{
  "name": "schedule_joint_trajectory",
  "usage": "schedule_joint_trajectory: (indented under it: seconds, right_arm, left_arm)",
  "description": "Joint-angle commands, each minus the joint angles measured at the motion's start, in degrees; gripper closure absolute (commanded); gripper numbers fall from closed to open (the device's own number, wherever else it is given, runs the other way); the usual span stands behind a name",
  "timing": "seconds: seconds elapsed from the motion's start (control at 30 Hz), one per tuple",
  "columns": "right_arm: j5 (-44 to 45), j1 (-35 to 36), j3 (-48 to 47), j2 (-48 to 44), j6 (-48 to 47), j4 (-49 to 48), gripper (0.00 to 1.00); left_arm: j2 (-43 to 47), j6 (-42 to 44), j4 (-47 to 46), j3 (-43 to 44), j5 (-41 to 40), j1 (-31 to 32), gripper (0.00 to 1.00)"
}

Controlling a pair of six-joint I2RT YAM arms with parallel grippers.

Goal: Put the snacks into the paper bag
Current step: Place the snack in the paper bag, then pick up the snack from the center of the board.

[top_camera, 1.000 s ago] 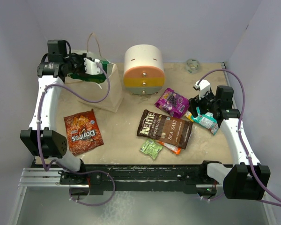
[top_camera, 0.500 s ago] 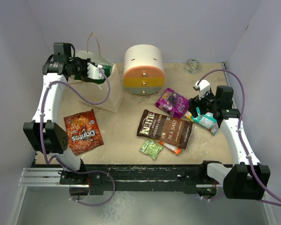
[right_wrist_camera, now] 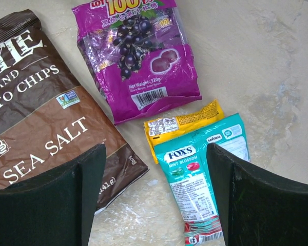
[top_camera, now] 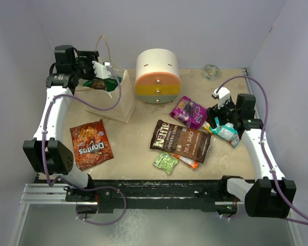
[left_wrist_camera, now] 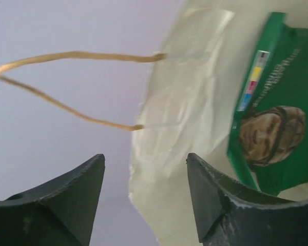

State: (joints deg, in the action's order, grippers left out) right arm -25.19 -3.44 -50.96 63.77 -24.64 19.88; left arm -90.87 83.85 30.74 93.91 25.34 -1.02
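Gaping empty, left tool [left_wrist_camera: 145, 161] at creased paper bag [left_wrist_camera: 179, 118]; glossy green packet [left_wrist_camera: 277, 102] inside; right tool [right_wrist_camera: 155, 154] spread, empty.

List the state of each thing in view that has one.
Cream paper carrier bag: upright, mouth open.
Green crinkly packet: in the bag's mouth, ungripped.
Left claw: open, empty, at the bag's mouth.
Right claw: open, empty, above the teal packet.
Red-orange Doritos packet: flat on the table.
Round white drawered container: drawers shut.
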Motion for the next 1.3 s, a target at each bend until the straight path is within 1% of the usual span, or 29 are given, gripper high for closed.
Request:
schedule_joint_trajectory:
  seconds: [0.0, 0.07, 0.17, 0.33, 0.4, 0.5, 0.63, 0.7, 0.8, 0.93, 1.0, 1.1, 1.17, 1.27]
  right_arm:
    - [-2.47, 0.11, -1.19, 0.53, -0.32, -0.27, 0.19]
    - [-3.14, 0.94, -1.77, 1.54, -0.67, 0.6, 0.2]
    - [-3.32, 3.37, -2.62, 3.97, -1.68, 2.72, 0.21]
    - [-0.65, 10.25, -3.37, 7.96, -5.09, 6.77, 0.23]
    - [-0.11, 12.12, -2.7, 9.62, -6.9, 7.98, 0.23]
    - [-0.19, 13.52, -2.27, 12.47, -8.62, 8.93, 0.23]
    - [-0.71, 17.58, -3.23, 15.09, -8.69, 8.84, 0.23]
    - [-1.2, 20.26, -4.42, 16.02, -8.44, 8.26, 0.23]
    - [-1.59, 23.59, -6.21, 18.11, -8.32, 7.28, 0.23]
    - [0.22, 27.22, -9.82, 21.45, -8.0, 4.91, 0.23]
    - [1.98, 28.38, -10.83, 23.43, -8.33, 4.12, 0.23]
    - [3.52, 28.8, -12.19, 27.19, -9.43, 3.51, 0.23]
    - [3.21, 29.09, -13.42, 29.56, -9.72, 3.73, 0.23]
    - [2.87, 30.22, -14.86, 32.71, -9.77, 4.36, 0.23]
  left_arm:
    - [6.02, -11.87, -9.74, 1.0, -2.27, -0.04, 0.27]
    - [7.54, -16.17, -9.97, 1.83, -2.93, -0.03, 0.2]
    - [9.74, -22.02, -8.13, 2.71, -3.55, 0.04, 0.13]
    - [14.73, -34.32, -4.3, 2.01, -5.13, 0.05, 0.03]
    - [16.89, -39.28, -0.96, 2.05, -5.32, 0.05, 0.01]
    - [20.12, -45.65, 3.73, 1.03, -4.38, 0.08, 0.01]
    - [24.51, -50.5, 9.1, -4.05, -0.21, 0.14, 0.01]
    - [26.69, -51.82, 10.92, -6.61, 2.47, 0.18, 0.01]
    - [30.03, -50.96, 15.57, -11.9, 7.14, 0.23, 0.01]
    - [33.16, -47.76, 22.51, -16.65, 13.23, 0.52, 0.01]
    - [34.13, -45.94, 25.04, -18.77, 14.93, 0.78, 0.01]
    - [34.57, -43.76, 26.99, -21.72, 15.75, 1.49, 0.01]
    - [34.29, -42.72, 27.26, -23.41, 15.06, 3.12, 0.01]
    - [32.61, -43.09, 26.28, -25.62, 11.34, 8.11, 0.01]
